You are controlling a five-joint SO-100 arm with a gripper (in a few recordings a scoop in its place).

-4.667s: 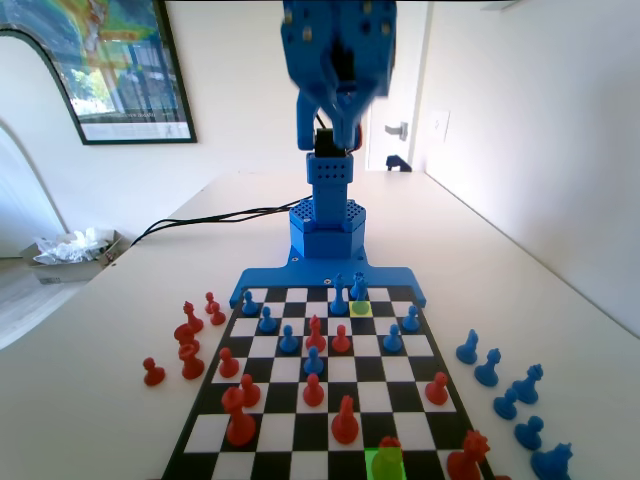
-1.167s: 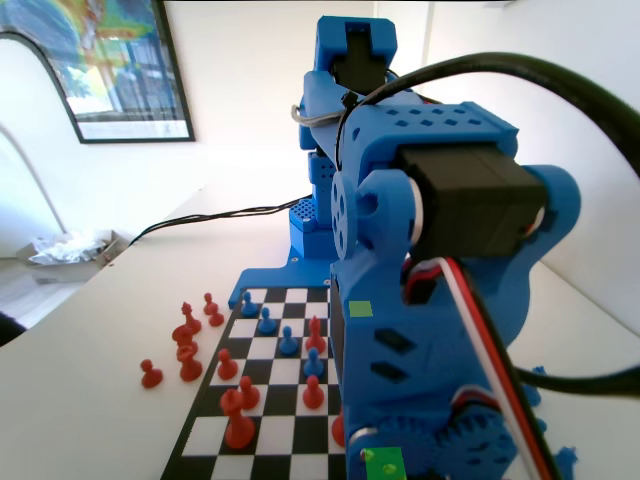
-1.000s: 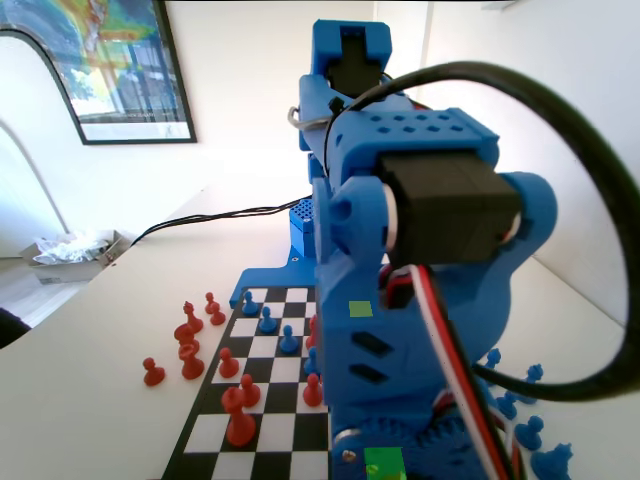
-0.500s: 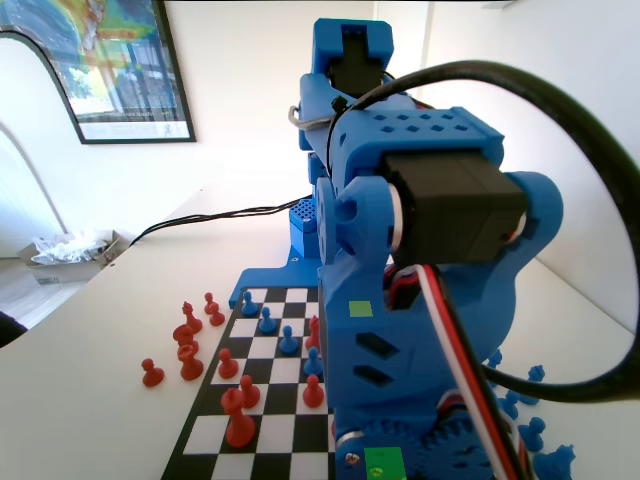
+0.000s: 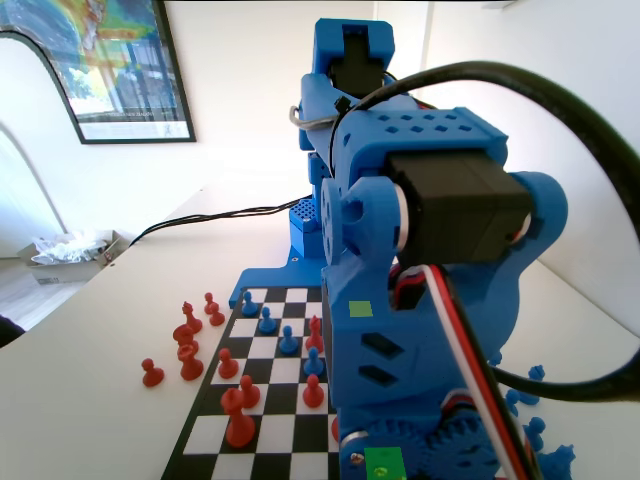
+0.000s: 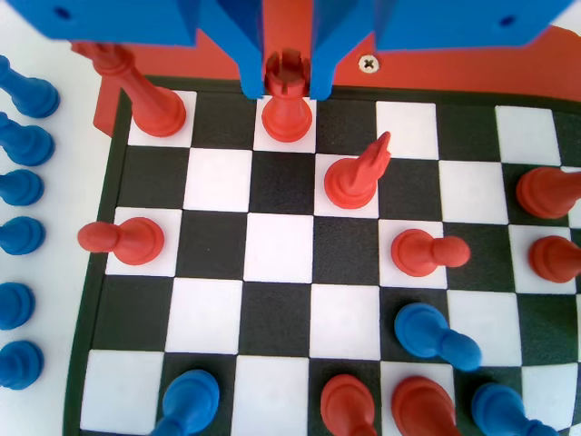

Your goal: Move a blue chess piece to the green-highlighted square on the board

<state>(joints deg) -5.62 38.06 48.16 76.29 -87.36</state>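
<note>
Hanging low over the board's [image 6: 281, 322] end row in the wrist view, the blue jaws [image 6: 287, 84] stood one on each side of a red rook's [image 6: 287, 95] notched top; whether they pressed it or merely flanked it could not be told. The rook stood upright on a white square, a tall red piece [image 6: 136, 86] two squares to its left, a slanted red bishop [image 6: 356, 173] just diagonally below to the right. Glossy round-headed blue pawns [image 6: 20, 236] lined the pale table [image 6: 41, 363] at left. In the fixed view, the arm's bulk covered the green-highlighted square [image 5: 384, 465]; the blue chess piece could not be picked out.
</note>
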